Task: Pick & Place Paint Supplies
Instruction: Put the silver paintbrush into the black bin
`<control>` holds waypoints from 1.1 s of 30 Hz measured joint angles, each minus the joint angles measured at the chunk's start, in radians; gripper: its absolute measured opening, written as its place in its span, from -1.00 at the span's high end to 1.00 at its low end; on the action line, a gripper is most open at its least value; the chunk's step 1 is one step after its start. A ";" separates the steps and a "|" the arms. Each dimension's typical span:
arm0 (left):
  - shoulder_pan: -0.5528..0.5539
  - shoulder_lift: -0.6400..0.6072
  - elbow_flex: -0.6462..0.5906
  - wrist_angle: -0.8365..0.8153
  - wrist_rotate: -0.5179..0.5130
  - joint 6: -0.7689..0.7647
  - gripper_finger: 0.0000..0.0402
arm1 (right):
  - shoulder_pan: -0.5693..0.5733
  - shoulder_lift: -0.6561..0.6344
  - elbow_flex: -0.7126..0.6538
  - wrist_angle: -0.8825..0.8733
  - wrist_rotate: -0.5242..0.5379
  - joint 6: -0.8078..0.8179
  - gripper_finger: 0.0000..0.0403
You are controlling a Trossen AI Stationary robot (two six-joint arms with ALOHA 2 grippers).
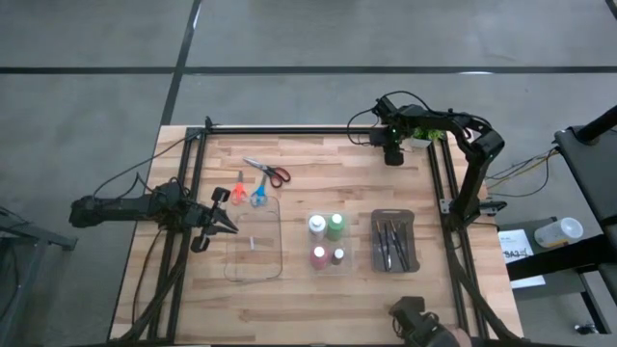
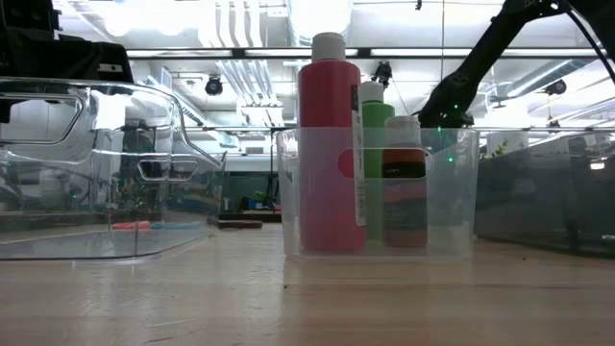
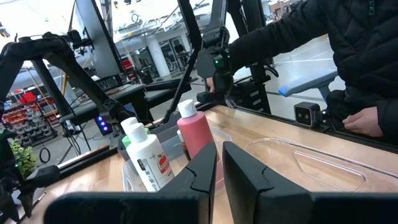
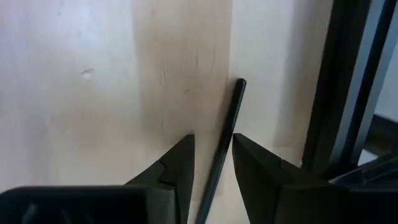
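Four paint bottles point(image 1: 328, 240) stand upright in a small clear bin; the low view shows the red bottle point(image 2: 330, 144), the green point(image 2: 377, 120) and the brownish point(image 2: 405, 178). Several dark brushes point(image 1: 393, 241) lie in a dark grey tray. The red point(image 1: 271, 173), orange point(image 1: 238, 189) and blue scissors point(image 1: 258, 194) lie flat on the table. My right gripper point(image 4: 212, 146) is open at the table's far edge, pointing down, with its fingers on either side of a thin dark paintbrush point(image 4: 229, 121) lying on the wood. My left gripper point(image 1: 229, 222) is shut and empty by the left end of the clear tray point(image 1: 255, 243).
A small green potted plant point(image 1: 431, 133) stands just right of my right gripper, close to the black frame rail point(image 4: 339, 93). A person in a dark jacket point(image 3: 348, 56) sits at the near edge with a hand point(image 3: 364, 119) by the table. Bare wood lies between the scissors and the right gripper.
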 joint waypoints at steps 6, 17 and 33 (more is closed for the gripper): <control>0.000 0.000 0.000 0.000 0.000 0.000 0.82 | 0.002 0.001 0.007 -0.020 -0.006 0.074 0.46; 0.000 0.000 0.000 0.000 0.000 0.000 0.82 | 0.047 0.000 -0.002 -0.021 -0.039 0.086 0.46; 0.000 0.000 0.000 0.000 0.000 0.000 0.82 | 0.079 0.000 -0.004 -0.020 0.039 0.080 0.67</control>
